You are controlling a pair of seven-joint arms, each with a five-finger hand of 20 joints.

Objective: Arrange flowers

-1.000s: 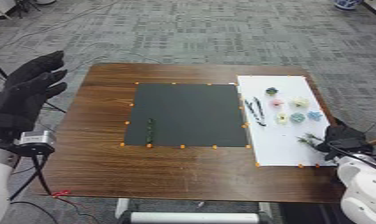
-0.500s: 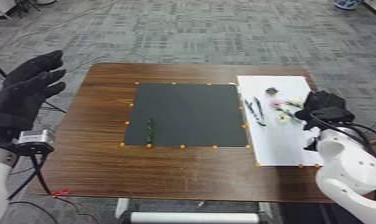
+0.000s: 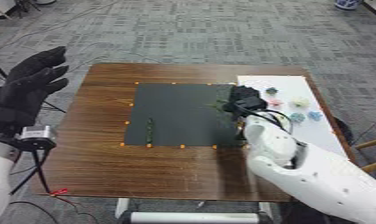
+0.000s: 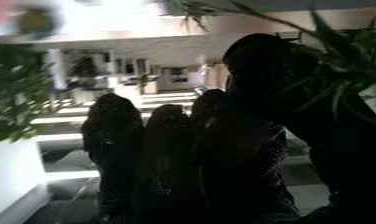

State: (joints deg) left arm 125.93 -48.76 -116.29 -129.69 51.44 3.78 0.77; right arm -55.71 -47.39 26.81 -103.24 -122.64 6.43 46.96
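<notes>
R hand (image 3: 245,98): now off wht sheet (image 3: 282,84), over blk mat (image 3: 180,117) R edge | pinching grn sprig (image 3: 219,106) | L hand (image 3: 26,85): relaxed

grey patterned carpet floor (image 3: 193,30)

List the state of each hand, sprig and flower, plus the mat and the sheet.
Left hand: raised, open, holding nothing.
Right hand: closed on a sprig, over the mat's right side.
Leafy sprig: held.
Dark green sprig: lying on the mat.
Pink flower: lying on the sheet.
Pale flower: same.
Two blue flowers: same.
Black mat: flat.
White sheet: flat, partly covered by the arm.
</notes>
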